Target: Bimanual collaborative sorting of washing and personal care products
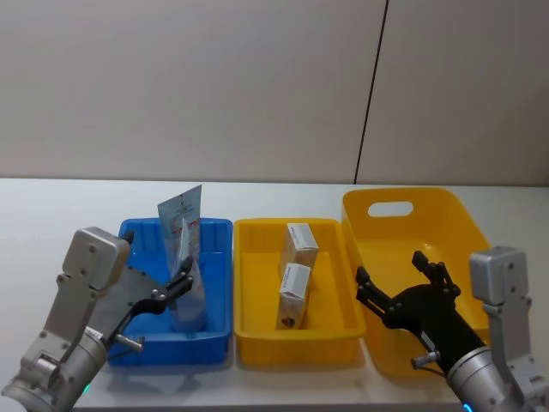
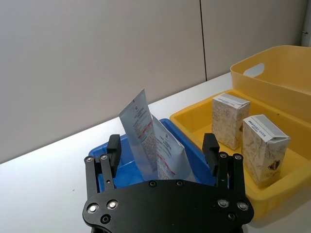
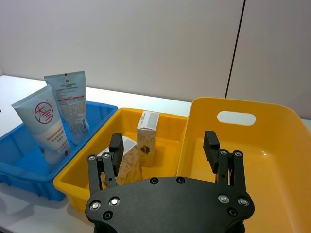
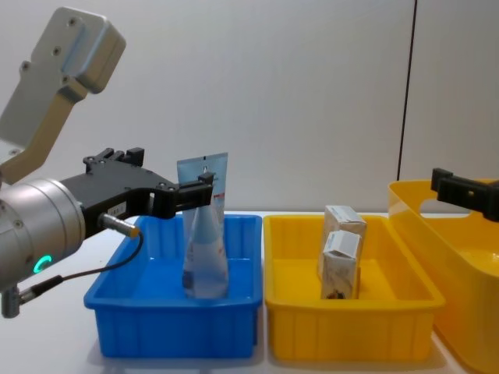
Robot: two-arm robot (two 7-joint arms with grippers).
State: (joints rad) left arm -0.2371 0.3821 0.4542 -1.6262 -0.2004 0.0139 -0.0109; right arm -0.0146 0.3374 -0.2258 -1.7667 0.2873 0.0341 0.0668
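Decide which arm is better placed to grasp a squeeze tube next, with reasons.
Left, probably: the left gripper hangs open close to the tubes in the blue tray; the right gripper is over the yellow basket.

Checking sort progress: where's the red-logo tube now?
Right wrist view: the red-logo tube stands in the blue tray on the robot's left, beside the narrower tube; the open left claw hovers at them.
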